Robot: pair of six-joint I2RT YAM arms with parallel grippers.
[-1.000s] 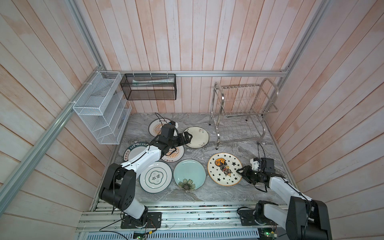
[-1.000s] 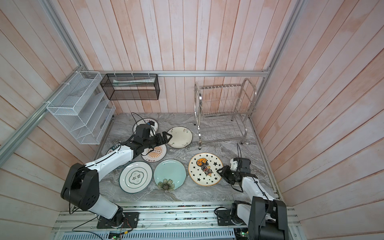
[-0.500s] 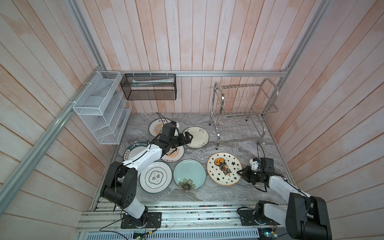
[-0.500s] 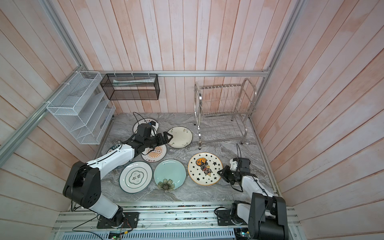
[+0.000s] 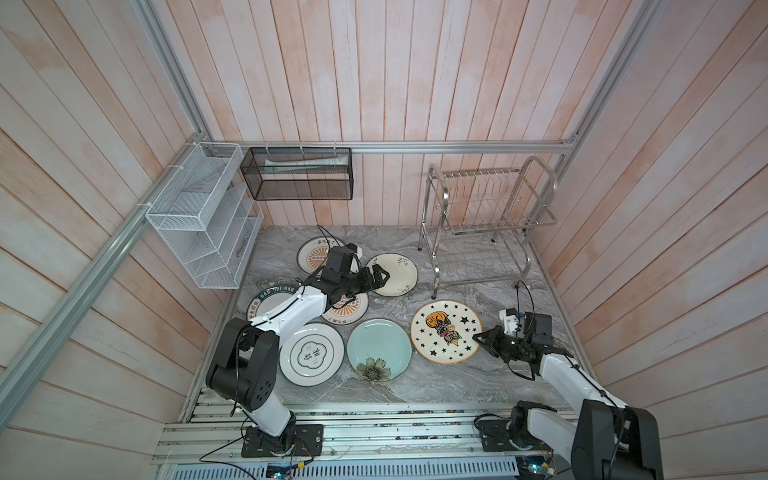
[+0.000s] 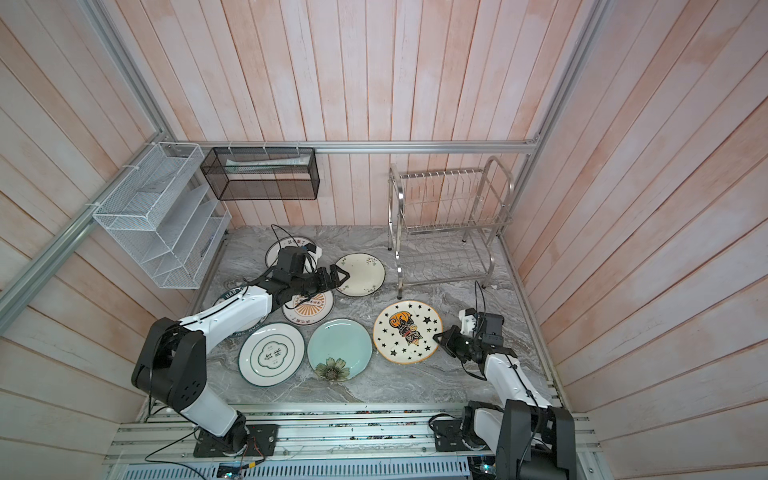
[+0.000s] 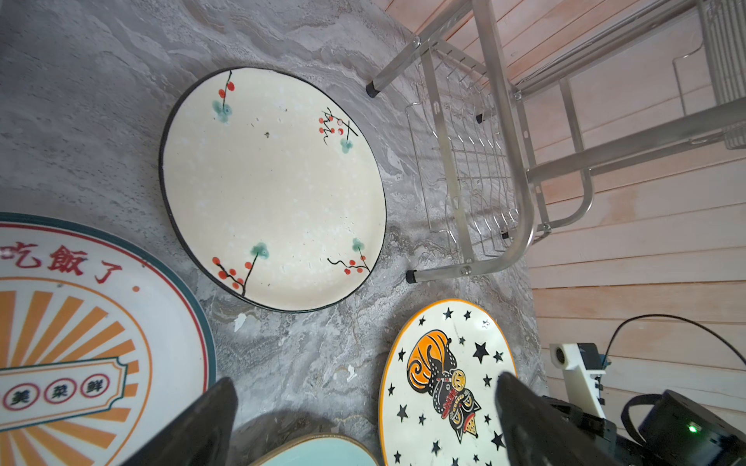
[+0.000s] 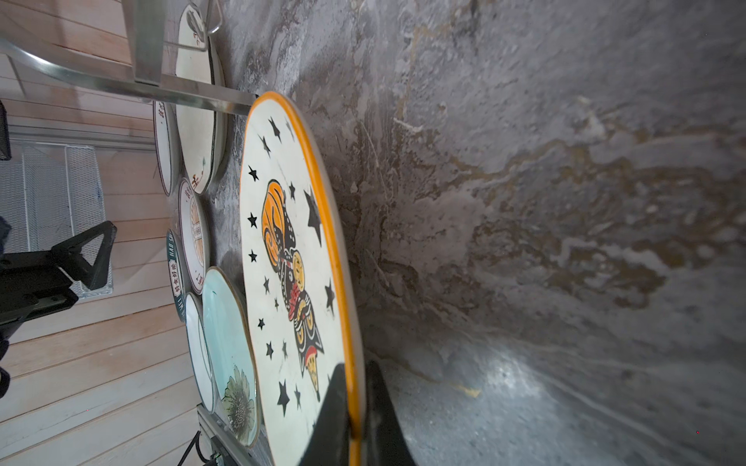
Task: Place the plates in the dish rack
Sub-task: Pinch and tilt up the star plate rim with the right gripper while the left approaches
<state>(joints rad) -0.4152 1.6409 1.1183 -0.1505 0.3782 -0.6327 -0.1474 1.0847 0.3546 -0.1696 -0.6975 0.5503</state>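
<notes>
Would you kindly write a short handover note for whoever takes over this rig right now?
Right tool: shut on the rim of the star plate; I cannot tell whether the plate is lifted off the table.
Left tool: open, empty, above the table by the cream plate.
Other plates, flat on the table: far sunburst plate, near sunburst plate, lettered plate, green-ringed plate, pale-blue plate.
Dish rack: back right, both tiers empty.
Done: nothing loaded. Left: all seven plates.
</notes>
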